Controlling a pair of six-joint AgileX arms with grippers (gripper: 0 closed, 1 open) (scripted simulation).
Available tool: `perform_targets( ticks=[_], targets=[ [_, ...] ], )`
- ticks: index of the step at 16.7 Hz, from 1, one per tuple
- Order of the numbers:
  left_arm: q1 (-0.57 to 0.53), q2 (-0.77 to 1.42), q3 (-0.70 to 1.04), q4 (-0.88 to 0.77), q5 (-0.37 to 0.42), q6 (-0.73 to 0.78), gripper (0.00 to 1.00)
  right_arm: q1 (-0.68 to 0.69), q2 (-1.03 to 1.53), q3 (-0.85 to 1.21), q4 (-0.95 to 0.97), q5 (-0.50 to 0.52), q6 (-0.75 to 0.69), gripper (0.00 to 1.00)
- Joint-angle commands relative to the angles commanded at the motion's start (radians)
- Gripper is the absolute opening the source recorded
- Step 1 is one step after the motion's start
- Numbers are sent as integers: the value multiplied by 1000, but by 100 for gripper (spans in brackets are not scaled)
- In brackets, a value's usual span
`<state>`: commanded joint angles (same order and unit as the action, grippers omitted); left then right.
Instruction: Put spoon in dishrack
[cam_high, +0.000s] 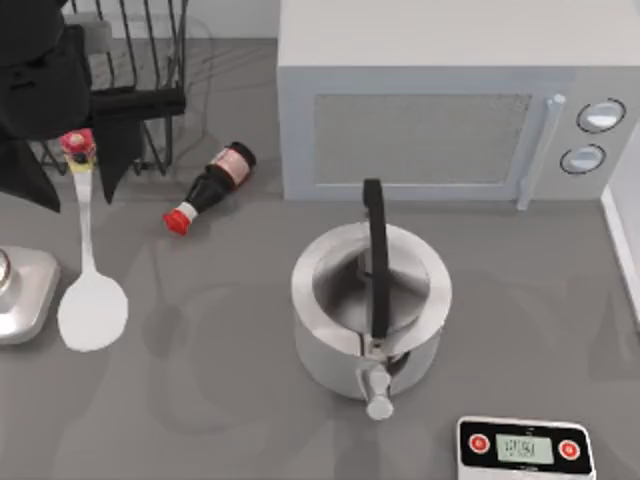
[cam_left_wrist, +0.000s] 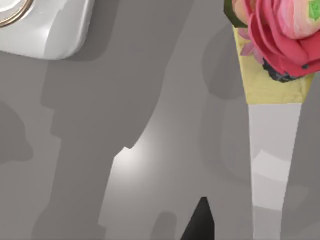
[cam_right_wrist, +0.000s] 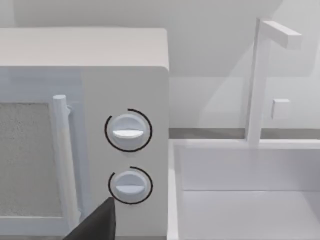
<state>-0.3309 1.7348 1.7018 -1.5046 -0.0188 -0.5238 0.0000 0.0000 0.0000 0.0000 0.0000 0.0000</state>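
The white spoon (cam_high: 90, 265) is held up above the grey table at the left, its oval bowl toward the front and its red knob (cam_high: 78, 146) toward the back. My left gripper (cam_high: 76, 192) holds the spoon by the knob end, one black finger on each side of the handle. In the left wrist view the spoon's handle (cam_left_wrist: 275, 150) and red knob (cam_left_wrist: 280, 35) are close by, beside one dark fingertip (cam_left_wrist: 201, 222). The black wire dishrack (cam_high: 150, 60) stands just behind the gripper at the back left. The right wrist view has a dark fingertip (cam_right_wrist: 97, 222) facing the microwave (cam_right_wrist: 125, 75).
A dark bottle with a red cap (cam_high: 210, 187) lies right of the spoon. A steel pot (cam_high: 370, 300) with a black handle sits mid-table before the microwave (cam_high: 450, 100). A white device (cam_high: 18, 290) sits at the left edge, a scale (cam_high: 523, 448) front right, and a white sink (cam_right_wrist: 240, 200) beside the microwave.
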Motion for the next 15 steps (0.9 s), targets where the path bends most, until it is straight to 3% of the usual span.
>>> perform_targets(
  ticks=[4,8,15],
  targets=[
    [8,-6,-8,15,2,8,0,0,0,0,0,0,0,100],
    [72,-113,-72,157,32,77,0,0,0,0,0,0,0,100],
    [291,-457,-330,763,128,303,0,0,0,0,0,0,0,100]
  ],
)
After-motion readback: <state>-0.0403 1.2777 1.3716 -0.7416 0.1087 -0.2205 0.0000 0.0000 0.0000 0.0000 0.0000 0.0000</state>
